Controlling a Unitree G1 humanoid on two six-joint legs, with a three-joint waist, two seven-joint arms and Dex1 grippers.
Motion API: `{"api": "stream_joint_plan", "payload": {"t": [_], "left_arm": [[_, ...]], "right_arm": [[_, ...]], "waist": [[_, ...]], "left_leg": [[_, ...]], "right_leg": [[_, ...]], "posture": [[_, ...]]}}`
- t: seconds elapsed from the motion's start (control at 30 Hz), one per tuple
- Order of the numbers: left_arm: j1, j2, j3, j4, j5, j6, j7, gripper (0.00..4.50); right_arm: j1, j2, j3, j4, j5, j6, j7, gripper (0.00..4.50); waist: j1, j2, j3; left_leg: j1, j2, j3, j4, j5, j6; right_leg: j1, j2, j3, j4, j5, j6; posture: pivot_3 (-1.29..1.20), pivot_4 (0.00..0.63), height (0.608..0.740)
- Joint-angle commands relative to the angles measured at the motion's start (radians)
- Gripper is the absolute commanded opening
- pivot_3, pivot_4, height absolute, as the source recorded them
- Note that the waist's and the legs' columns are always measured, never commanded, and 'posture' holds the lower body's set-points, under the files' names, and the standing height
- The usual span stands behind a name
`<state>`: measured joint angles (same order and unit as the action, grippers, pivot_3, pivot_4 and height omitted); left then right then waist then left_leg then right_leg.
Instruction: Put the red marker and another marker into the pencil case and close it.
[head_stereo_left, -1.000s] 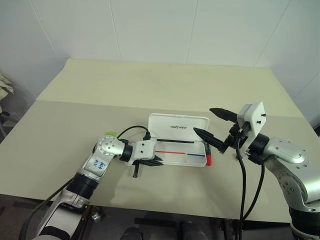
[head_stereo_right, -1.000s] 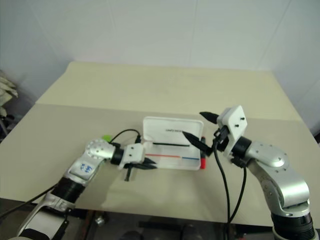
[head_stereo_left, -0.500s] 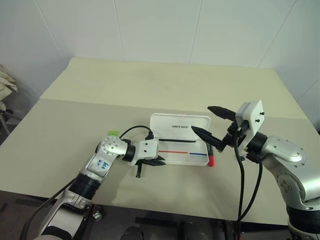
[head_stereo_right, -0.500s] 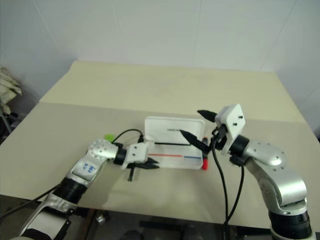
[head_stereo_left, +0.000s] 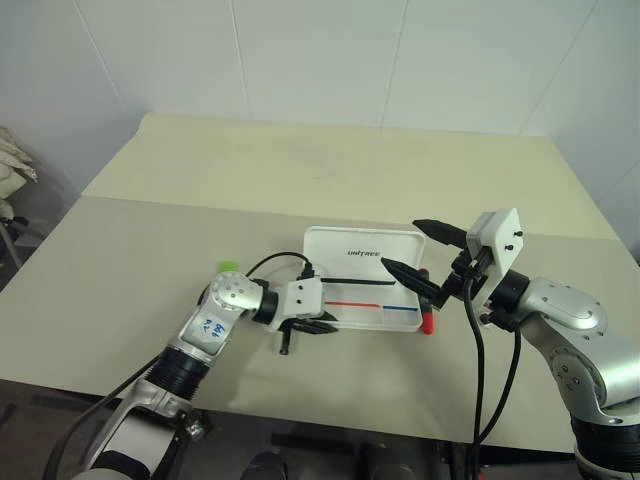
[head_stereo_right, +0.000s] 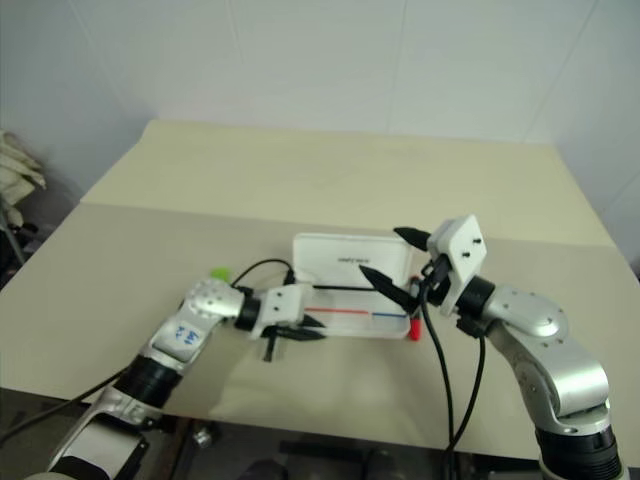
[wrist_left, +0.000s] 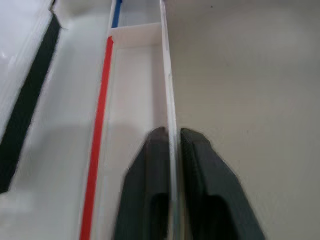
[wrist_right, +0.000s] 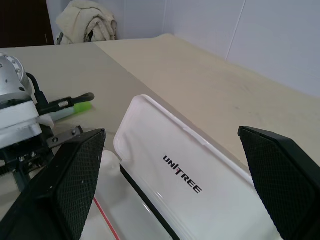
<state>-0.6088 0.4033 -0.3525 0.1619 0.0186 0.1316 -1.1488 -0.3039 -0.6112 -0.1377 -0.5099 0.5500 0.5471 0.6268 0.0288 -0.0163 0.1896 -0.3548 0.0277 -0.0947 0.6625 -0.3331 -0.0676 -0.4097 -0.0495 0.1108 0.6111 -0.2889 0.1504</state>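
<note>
1. Left eye view shows the pencil case (head_stereo_left: 365, 290) lying open near the middle of the tan table (head_stereo_left: 300, 170), its hinged lid standing up at the far side with the dark "UNITREE" lettering facing the robot.
2. A red and blue stripe (head_stereo_left: 372, 303) runs along the inside of the tray.
3. The left gripper (head_stereo_left: 318, 324) sits at the tray's near left corner; in the left wrist view its two black fingers (wrist_left: 145, 200) stand narrowly parted, one on each side of the case's thin front wall, which runs between them.
4. The right gripper (head_stereo_left: 420, 252) hovers above the case's right end with its fingers spread wide, holding nothing.
5. The red marker (head_stereo_left: 427, 318) lies on the table just beside the case's right edge, its red end toward the robot, partly hidden by the right gripper's finger.
6. The green-ended highlighter (head_stereo_left: 226, 266) rests on the table left of the case, behind the left arm.
</note>
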Motion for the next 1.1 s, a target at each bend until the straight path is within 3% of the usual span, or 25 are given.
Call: {"api": "stream_joint_plan", "payload": {"t": [0.03, 0.07, 0.57, 0.9, 1.0, 1.1], "left_arm": [[0.016, -0.006, -0.022, -0.047, -0.016, -0.011, -0.008, 1.72], [0.017, -0.003, -0.022, -0.050, -0.019, -0.014, -0.011, 1.99], [0.075, 0.116, 0.037, -0.146, -0.081, -0.026, -0.043, 1.99], [0.084, 0.110, 0.075, -0.193, -0.141, 0.007, -0.016, 1.99], [0.083, 0.103, 0.105, -0.215, -0.188, 0.050, -0.007, 2.53], [0.084, 0.107, 0.127, -0.241, -0.237, 0.095, -0.015, 3.47]], "right_arm": [[-0.004, 0.004, -0.016, -0.039, 0.007, -0.021, -0.009, 4.50], [-0.005, 0.005, -0.015, -0.038, 0.007, -0.021, -0.009, 4.50], [0.001, 0.015, -0.008, -0.030, 0.007, -0.020, -0.008, 4.50], [-0.002, 0.021, -0.007, -0.017, 0.005, -0.020, -0.007, 4.50], [0.000, 0.021, -0.012, -0.013, 0.005, -0.019, -0.009, 4.50], [0.002, 0.021, -0.022, -0.013, 0.009, -0.013, -0.017, 4.50]], "waist": [[-0.006, 0.000, 0.000], [-0.007, 0.000, 0.000], [-0.022, 0.000, 0.000], [-0.032, 0.000, 0.000], [-0.032, 0.000, 0.000], [-0.033, 0.000, 0.000]], "left_leg": [[0.000, 0.000, 0.000, -0.001, 0.000, 0.000], [0.000, 0.000, 0.000, -0.001, 0.000, 0.000], [0.000, 0.001, 0.000, -0.005, 0.000, 0.000], [0.000, 0.001, 0.000, -0.006, 0.000, 0.000], [0.000, 0.001, 0.000, -0.006, 0.000, 0.000], [0.000, 0.001, 0.000, -0.006, 0.000, 0.000]], "right_leg": [[0.000, 0.000, 0.000, 0.000, 0.000, 0.000], [-0.001, 0.000, 0.000, 0.000, 0.000, 0.000], [-0.003, 0.001, 0.000, -0.001, -0.001, -0.001], [-0.003, 0.001, 0.000, -0.001, -0.001, -0.001], [-0.003, 0.001, 0.000, -0.001, -0.001, -0.001], [-0.003, 0.001, 0.000, -0.001, -0.001, -0.001]], "posture": [[0.00, 0.150, 0.740], [0.00, 0.150, 0.740], [0.00, 0.150, 0.740], [0.00, 0.150, 0.740], [0.00, 0.150, 0.740], [0.00, 0.150, 0.740]]}}
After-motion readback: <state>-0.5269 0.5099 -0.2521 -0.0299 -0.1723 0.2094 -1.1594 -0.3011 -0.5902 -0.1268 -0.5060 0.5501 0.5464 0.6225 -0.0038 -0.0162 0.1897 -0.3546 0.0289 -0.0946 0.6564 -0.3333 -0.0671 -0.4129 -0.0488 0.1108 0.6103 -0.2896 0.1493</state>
